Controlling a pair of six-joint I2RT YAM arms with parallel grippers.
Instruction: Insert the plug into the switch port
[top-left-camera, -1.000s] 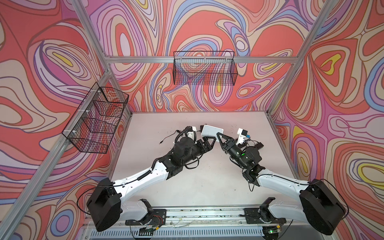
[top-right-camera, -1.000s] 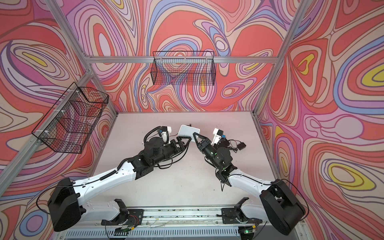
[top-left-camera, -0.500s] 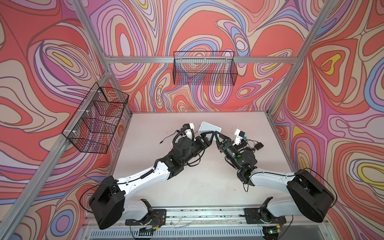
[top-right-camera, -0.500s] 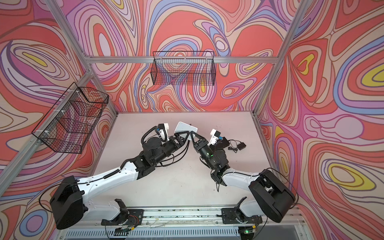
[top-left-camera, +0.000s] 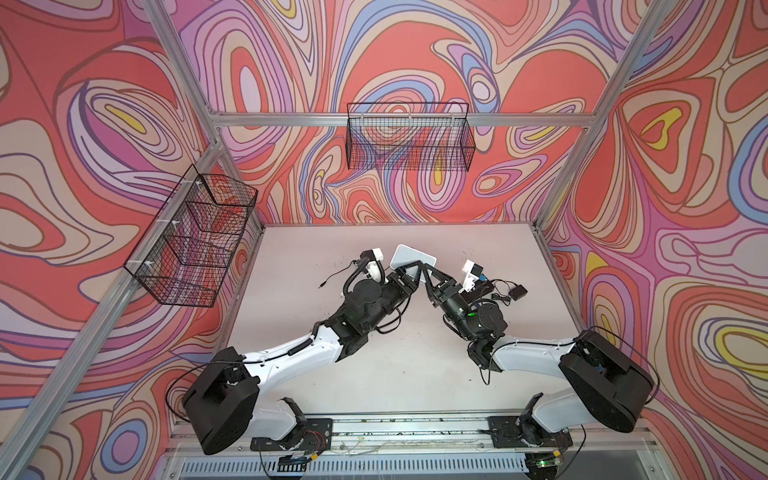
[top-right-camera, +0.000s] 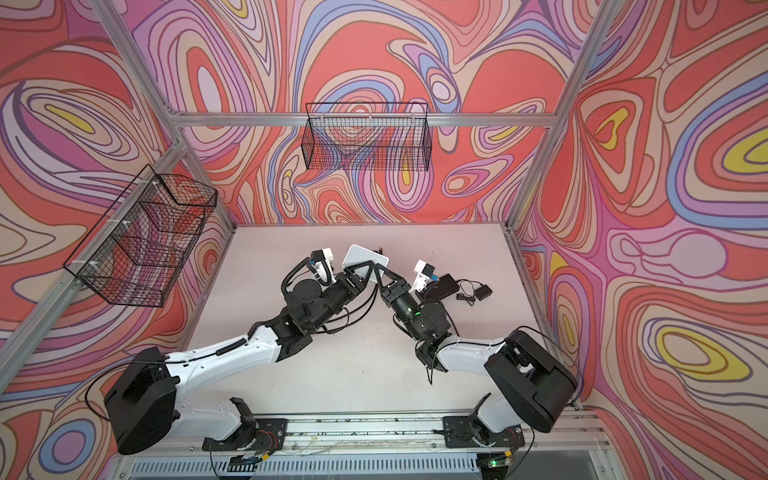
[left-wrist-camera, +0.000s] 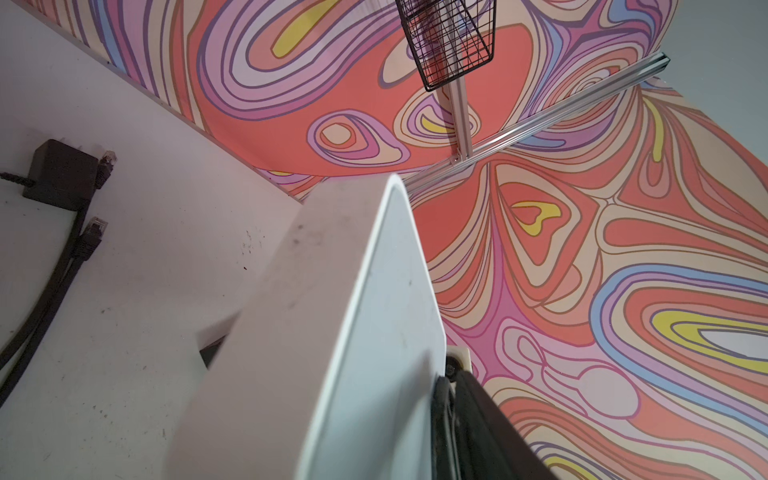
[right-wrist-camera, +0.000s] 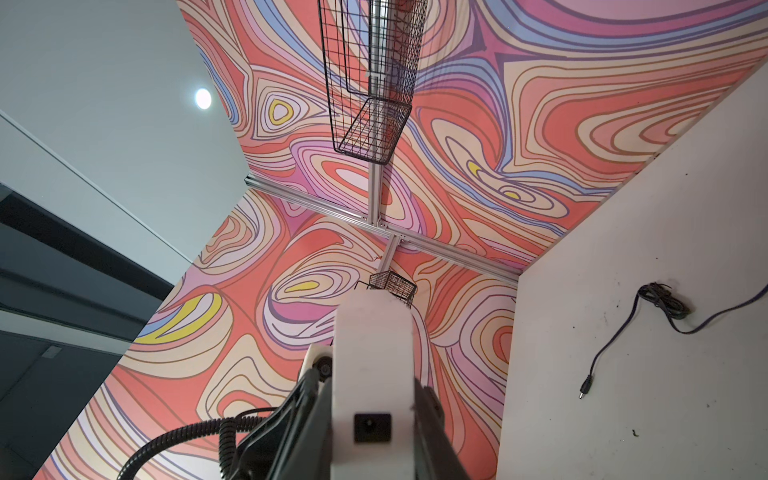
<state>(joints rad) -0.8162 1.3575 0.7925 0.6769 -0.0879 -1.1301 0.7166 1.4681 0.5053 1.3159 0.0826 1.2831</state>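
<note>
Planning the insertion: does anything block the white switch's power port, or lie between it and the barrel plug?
Nothing visible does. The power port on the white switch is uncovered, the right gripper's fingers flanking it; the barrel plug lies loose on the table.

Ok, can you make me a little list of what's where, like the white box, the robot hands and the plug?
switch: white box, held up above the table
right gripper: clamped on the switch
left gripper: at the switch's other side; grip unclear
port: dark socket in the switch's edge, empty
plug: lying loose on the table, on the end of its cable
plugged in: no
</note>
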